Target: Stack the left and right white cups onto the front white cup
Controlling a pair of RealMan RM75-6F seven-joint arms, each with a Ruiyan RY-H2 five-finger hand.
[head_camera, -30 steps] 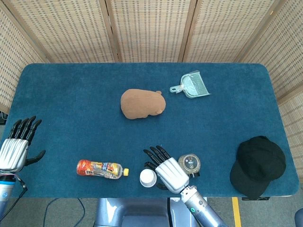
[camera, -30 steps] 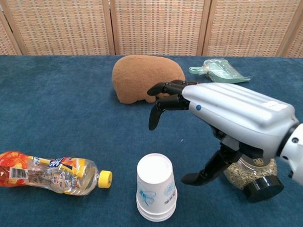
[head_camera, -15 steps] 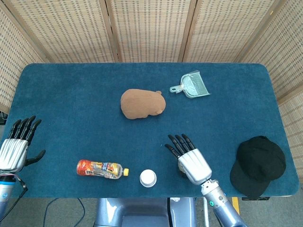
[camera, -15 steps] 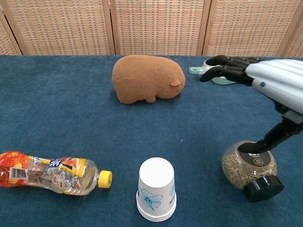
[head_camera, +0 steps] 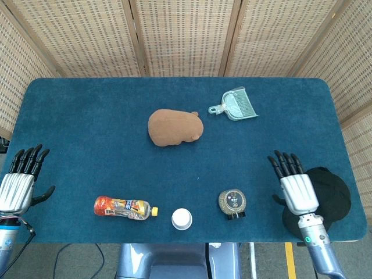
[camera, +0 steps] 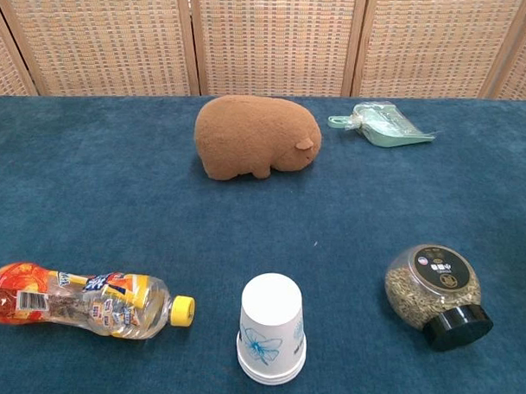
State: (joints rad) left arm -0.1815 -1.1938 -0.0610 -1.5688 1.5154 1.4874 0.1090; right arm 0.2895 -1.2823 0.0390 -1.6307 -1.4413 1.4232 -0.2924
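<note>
A stack of white paper cups (head_camera: pixel 182 219) (camera: pixel 271 330) stands upside down near the table's front edge, between a bottle and a jar; layered rims show at its base. My right hand (head_camera: pixel 295 186) hovers far right, fingers spread, holding nothing, over the edge of a black cap. At the far left edge my left hand (head_camera: pixel 18 181) is also spread and holds nothing. Neither hand shows in the chest view. No other white cup stands apart on the table.
A plastic drink bottle (head_camera: pixel 125 208) (camera: pixel 82 301) lies left of the cups, a seed jar (head_camera: pixel 232 202) (camera: pixel 434 289) on its side to their right. A brown plush (head_camera: pixel 174 128) (camera: pixel 255 137) sits mid-table, a green dustpan (head_camera: pixel 235 105) (camera: pixel 382 122) behind it, a black cap (head_camera: pixel 325 195) at the right edge.
My right hand has drawn away from beside the cup stack to the far right, over the cap, and left the chest view. The cups and left hand stayed put.
</note>
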